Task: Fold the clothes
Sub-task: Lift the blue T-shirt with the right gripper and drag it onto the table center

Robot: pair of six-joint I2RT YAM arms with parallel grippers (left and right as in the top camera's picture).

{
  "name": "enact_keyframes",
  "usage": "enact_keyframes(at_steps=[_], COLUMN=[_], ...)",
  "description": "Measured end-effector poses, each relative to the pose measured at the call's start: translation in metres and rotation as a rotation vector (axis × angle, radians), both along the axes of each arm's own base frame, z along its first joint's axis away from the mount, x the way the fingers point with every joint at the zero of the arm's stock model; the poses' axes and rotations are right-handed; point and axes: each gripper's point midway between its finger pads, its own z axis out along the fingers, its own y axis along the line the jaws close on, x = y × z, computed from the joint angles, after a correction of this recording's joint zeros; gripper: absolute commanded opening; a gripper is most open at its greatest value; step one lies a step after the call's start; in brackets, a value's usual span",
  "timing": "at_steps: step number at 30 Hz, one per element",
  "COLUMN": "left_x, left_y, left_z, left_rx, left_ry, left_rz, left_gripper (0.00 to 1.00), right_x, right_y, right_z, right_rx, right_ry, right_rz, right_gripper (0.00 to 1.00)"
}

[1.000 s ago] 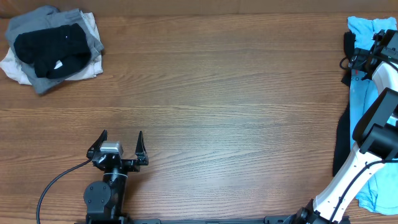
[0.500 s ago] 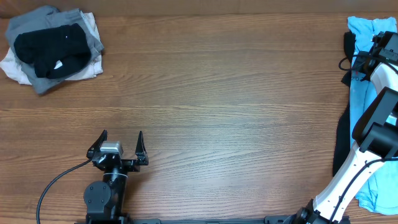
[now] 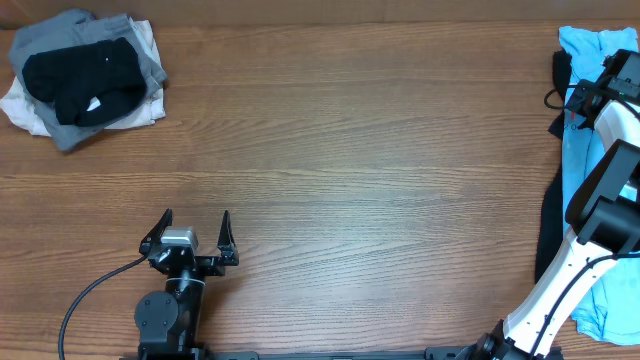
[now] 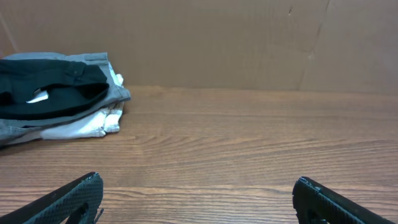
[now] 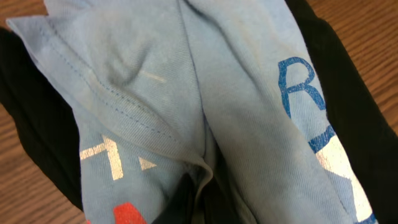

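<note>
- Overhead view: a light sky-blue cotton T-shirt with white print and red-and-blue lettering lies crumpled at the far right edge of the brown wooden table. It lies on top of a plain black garment.
- The right gripper is down on the upper part of that T-shirt. In the right wrist view its fingers are closed tight, and the blue fabric puckers into a fold running straight toward them, so they appear to pinch a bunch of cloth.
- The left gripper hangs near the front edge, well apart from any garment, with its fingers spread wide and nothing between them.
- A stack of grey, black and white folded clothes sits in the far left corner.
- The step in hand looks like the first pickup: taking the T-shirt off the heap.
- Next, the shirt probably has to be lifted and dragged to the bare middle of the table. It must come free of the black garment, so the left arm can help spread it flat.
</note>
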Motion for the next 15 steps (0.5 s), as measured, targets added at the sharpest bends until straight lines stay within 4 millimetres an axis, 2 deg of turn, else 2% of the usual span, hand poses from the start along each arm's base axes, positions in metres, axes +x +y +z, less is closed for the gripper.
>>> enact_keyframes(at_steps=[4,7,15], left_x=[0.000,0.000,0.000], left_y=[0.000,0.000,0.000], left_z=[0.000,0.000,0.000], left_rx=[0.000,0.000,0.000], left_ry=[0.000,0.000,0.000], left_rz=[0.000,0.001,0.000], left_gripper=[1.00,1.00,1.00], right_x=[0.005,0.009,0.029], right_y=[0.002,0.009,0.048], right_z=[0.009,0.027,0.106], right_rx=[0.020,0.023,-0.007], right_ry=[-0.033,-0.061,-0.176], right_rz=[-0.026,-0.020,0.045], right_gripper=[0.04,0.04,0.04])
